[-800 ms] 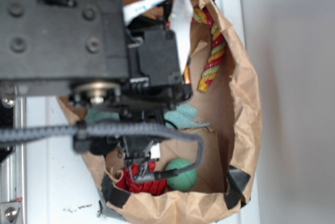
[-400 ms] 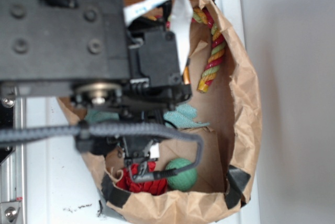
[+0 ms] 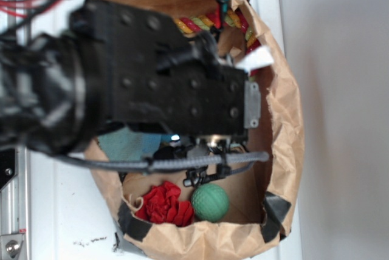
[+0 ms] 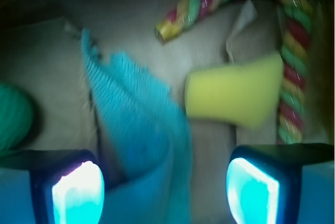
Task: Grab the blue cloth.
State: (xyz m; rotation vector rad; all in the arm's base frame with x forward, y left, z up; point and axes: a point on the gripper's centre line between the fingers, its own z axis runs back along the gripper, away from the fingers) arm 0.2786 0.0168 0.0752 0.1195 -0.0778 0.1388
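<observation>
The arm is hanging over the paper bag [image 3: 285, 120], blocking most of the exterior view. The hand [image 4: 165, 190] is standing wide open, two glowing fingertips [image 4: 77, 192] showing at the bottom corners of the wrist view with a broad gap between them. Nothing is being held.

The blue cloth [image 4: 138, 145] is lying on the bag floor, draped in a rumpled strip that is running from the upper left down into the gap, closer to the left fingertip than the right. From outside, only a patch of it [image 3: 129, 144] is peeking out beneath the arm, on the bag's left side.

Around it: a yellow sponge [image 4: 233, 96] is sitting just right of the cloth, a rope [image 4: 290, 51] is curling along the top and right, and the green ball [image 3: 210, 203] is resting near the bag's front wall beside the red fabric [image 3: 164, 204].

So the lining-up looks largely done, but the grab itself is not. Whether the fingertips are touching the cloth is hard to tell in this blur. What looks left: getting the fingers around the fabric, closing on it, and lifting it clear without snagging the sponge.
</observation>
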